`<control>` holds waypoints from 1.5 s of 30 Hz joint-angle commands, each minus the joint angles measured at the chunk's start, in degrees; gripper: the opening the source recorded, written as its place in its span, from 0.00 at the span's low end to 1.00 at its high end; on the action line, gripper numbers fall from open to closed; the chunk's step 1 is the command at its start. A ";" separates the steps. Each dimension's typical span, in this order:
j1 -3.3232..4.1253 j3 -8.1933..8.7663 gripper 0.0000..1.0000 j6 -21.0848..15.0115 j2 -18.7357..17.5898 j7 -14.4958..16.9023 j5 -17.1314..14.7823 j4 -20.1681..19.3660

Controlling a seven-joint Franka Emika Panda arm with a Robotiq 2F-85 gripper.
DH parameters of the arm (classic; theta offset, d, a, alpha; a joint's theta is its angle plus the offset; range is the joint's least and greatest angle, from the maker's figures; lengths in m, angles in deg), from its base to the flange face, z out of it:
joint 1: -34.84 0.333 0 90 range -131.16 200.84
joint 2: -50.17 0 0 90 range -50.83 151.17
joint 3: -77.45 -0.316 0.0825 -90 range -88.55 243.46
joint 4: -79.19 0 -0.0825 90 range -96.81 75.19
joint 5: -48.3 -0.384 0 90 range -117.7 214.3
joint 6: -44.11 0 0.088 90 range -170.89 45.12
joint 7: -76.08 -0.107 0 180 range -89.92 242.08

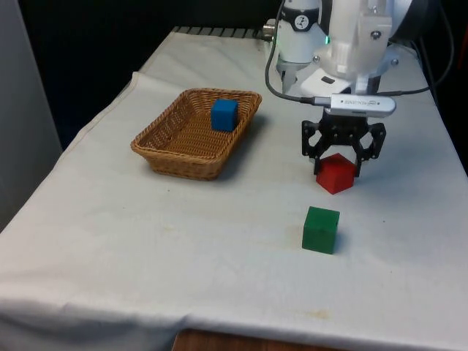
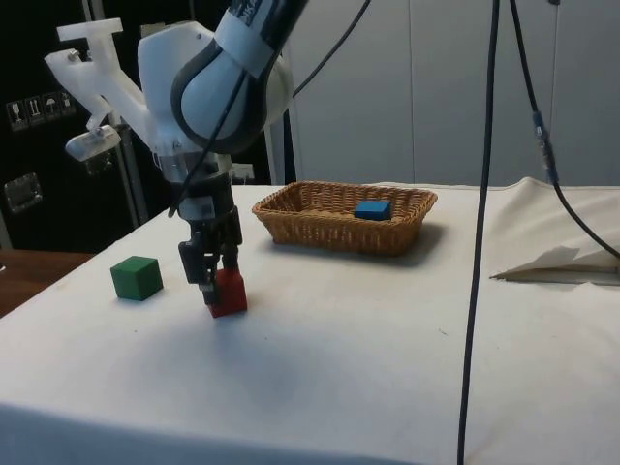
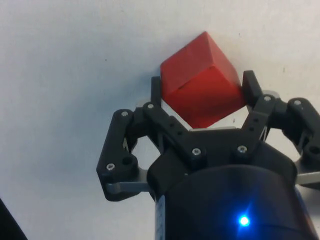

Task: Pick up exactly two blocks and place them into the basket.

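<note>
A red block [image 1: 335, 180] [image 2: 231, 296] [image 3: 192, 75] stands on the white cloth at the front view's right, turned corner-on. My gripper [image 1: 338, 168] [image 2: 217, 283] [image 3: 202, 92] points straight down over it, with one finger pressed on each side of the block, so it is shut on it. The block's underside is at the cloth; whether it is lifted I cannot tell. A green block [image 1: 321, 229] [image 2: 136, 277] rests alone a little nearer the front edge. A blue block [image 1: 224, 114] [image 2: 372, 208] lies inside the wicker basket [image 1: 170, 159] [image 2: 329, 233].
The basket stands at the front view's left of my gripper, about one basket width away, with open cloth between. A black cable [image 2: 481, 242] hangs down in the side view. The table's edge at the front view's left is far from my gripper.
</note>
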 commanded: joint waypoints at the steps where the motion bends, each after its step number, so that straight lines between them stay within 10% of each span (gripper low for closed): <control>1: 0.34 0.29 0.43 0.11 -0.29 -0.57 0.40 0.23; 24: 0.00 0.86 0.43 4.18 7.33 -0.11 0.74 -2.75; 45: -0.80 5.90 0.43 9.74 13.69 4.18 0.86 -3.50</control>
